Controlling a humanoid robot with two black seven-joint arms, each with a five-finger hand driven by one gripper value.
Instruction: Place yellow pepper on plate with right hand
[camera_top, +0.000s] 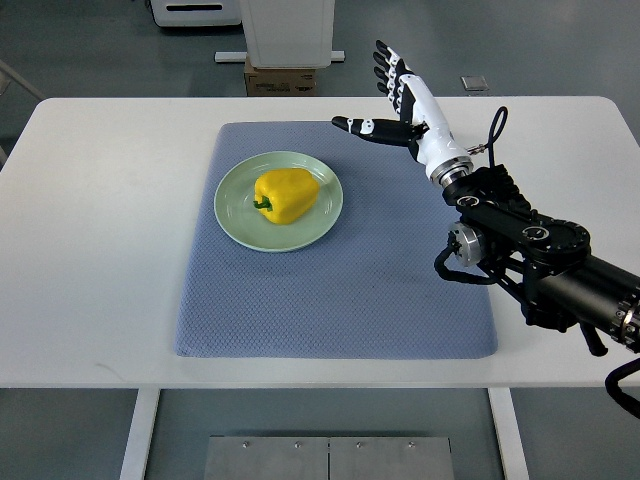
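The yellow pepper (287, 195) lies on its side in the middle of the green plate (232, 217), stem to the left. It looks light, firm and glossy, likely slippery; its broad flanks would take a grip best. The right hand (400, 100) hovers well apart over the blue mat (340, 300), fingers spread, empty.

Right hand (400, 100): white shell on palm and back, black jointed fingers (385, 62) with white segments between knuckles. Silver metal ring at wrist (452, 168). Forearm (530, 245) black, bulky, with round joint housings showing pale circular caps. Black cables (497, 130) loop along wrist and beneath forearm.
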